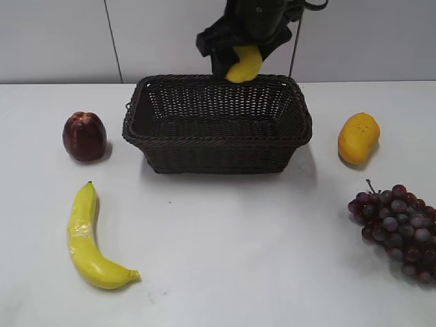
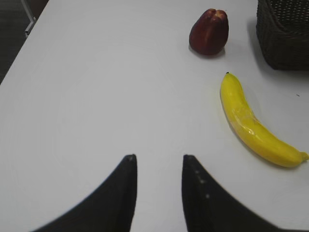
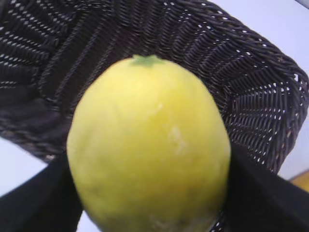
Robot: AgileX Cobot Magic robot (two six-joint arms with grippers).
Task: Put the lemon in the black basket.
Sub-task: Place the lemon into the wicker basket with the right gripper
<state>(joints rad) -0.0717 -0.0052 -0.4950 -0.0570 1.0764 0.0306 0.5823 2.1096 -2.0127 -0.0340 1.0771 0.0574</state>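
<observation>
My right gripper [image 1: 235, 65] is shut on the lemon [image 1: 244, 65] and holds it in the air above the back rim of the black basket [image 1: 218, 146]. In the right wrist view the lemon [image 3: 149, 145] fills the middle between the two black fingers, with the woven basket [image 3: 260, 72] below and behind it. My left gripper [image 2: 157, 162] is open and empty over bare white table, left of the banana. It does not show in the exterior view.
A banana [image 1: 88, 238] lies front left and a dark red fruit [image 1: 84, 136] left of the basket. An orange-yellow mango-like fruit [image 1: 358, 137] sits right of the basket, purple grapes [image 1: 398, 228] front right. The table's left edge [image 2: 19, 53] shows in the left wrist view.
</observation>
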